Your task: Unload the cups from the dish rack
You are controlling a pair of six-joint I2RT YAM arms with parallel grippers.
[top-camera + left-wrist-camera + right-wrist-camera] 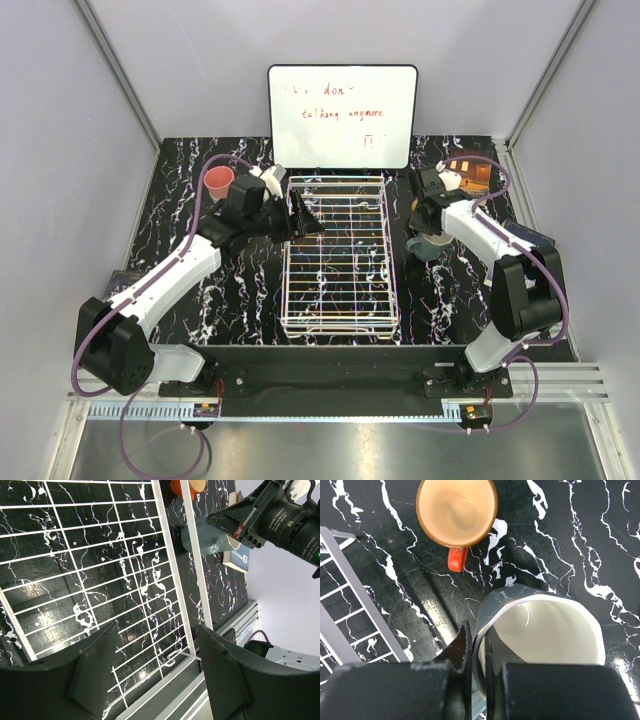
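The white wire dish rack [340, 300] lies mid-table with no cup showing in it; its grid fills the left wrist view [150, 587]. My left gripper [302, 216] is open and empty above the rack's far left part [156, 628]. My right gripper [428, 230] is shut on the rim of the dark grey mug [430, 248], one finger inside and one outside [476, 630], right of the rack. The mug [540, 630] is white inside. The orange-red cup [456, 512] stands just beyond it. A pink cup [220, 181] stands left of the rack. The lavender and pale green cups are out of view.
A whiteboard [342, 117] with red writing leans at the back. A brown box [470, 172] sits at the back right corner. White walls close in both sides. The rack's right rail [340, 625] runs close to the mug.
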